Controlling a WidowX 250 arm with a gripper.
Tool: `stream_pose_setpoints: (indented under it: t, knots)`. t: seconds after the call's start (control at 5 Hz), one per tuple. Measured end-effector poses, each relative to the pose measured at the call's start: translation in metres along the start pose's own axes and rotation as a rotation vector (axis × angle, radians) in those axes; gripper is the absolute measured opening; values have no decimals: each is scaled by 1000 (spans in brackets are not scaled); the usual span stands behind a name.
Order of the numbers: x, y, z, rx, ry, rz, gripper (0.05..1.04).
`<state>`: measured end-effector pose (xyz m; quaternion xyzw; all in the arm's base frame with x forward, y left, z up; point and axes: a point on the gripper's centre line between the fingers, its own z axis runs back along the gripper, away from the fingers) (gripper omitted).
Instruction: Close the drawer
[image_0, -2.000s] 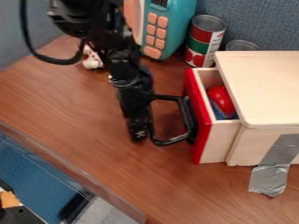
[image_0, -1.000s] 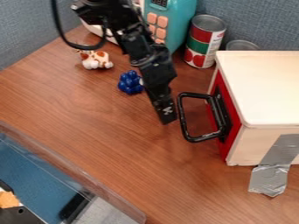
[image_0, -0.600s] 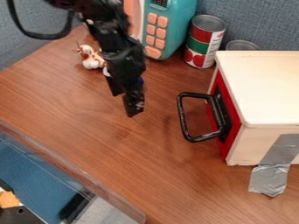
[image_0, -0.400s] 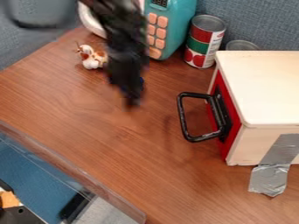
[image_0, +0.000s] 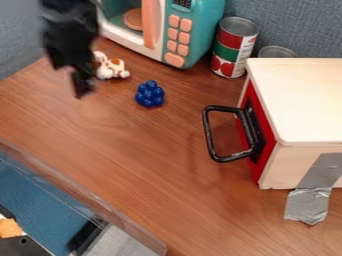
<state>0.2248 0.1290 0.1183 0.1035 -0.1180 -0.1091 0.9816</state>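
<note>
My black gripper (image_0: 81, 82) hangs blurred at the upper left, over the table just left of the toy cow and well apart from the drawer. The red drawer front (image_0: 262, 135) sits flush against the pale wooden box (image_0: 307, 100) at the right, so the drawer stands closed. Its black handle (image_0: 210, 135) sticks out to the left over the table.
A blue knobbly toy (image_0: 149, 94) and a white and brown toy cow (image_0: 111, 67) stand on the wooden table (image_0: 127, 150). Behind are a teal toy microwave (image_0: 204, 25) and a red and green can (image_0: 234, 47). Grey tape (image_0: 311, 200) holds the box's front corner.
The drawer was partly pulled out, with the gripper beside its handle, and then went into the box. The gripper has since moved off to the upper left, uncovering the blue toy.
</note>
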Motion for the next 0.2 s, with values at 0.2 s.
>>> stream_pose_setpoints:
  t: [0.2]
  knots:
    - [-13,14,23,-29,110,25,999]
